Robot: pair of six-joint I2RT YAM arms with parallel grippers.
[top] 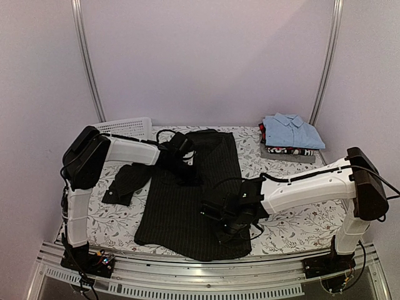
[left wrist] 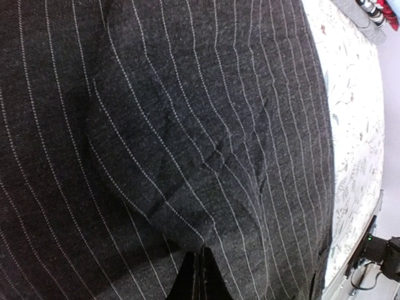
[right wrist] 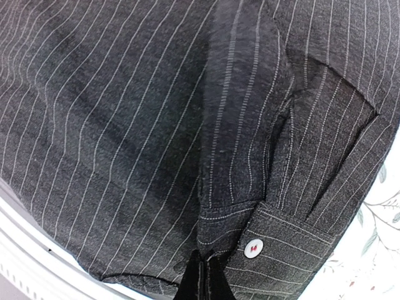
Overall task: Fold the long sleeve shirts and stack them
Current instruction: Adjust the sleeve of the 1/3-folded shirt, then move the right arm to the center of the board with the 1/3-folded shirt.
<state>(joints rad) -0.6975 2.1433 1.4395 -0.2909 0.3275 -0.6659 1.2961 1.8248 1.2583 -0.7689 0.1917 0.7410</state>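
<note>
1. Overhead: the black shirt (top: 187, 206) lies spread on the tabletop (top: 294, 228); I'd carry both ends across together.
2. Left wrist: left claw (left wrist: 197, 282) clenched on its cloth; hold it taut.
3. Right wrist: right claw (right wrist: 201, 275) grips the cuff (right wrist: 275, 244); lift low.

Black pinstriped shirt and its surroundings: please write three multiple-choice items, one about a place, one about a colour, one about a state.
1. Where does the light blue shirt lie? A at the near left corner; B on the pile at the far right; C under the arms' bases.
2. Which colour is the cuff button? A white; B red; C green.
3. How is the black shirt? A rolled up; B hanging; C spread on the table.
B: it tops the far-right pile. A: the right wrist view shows it white. C: it lies mostly flat.
</note>
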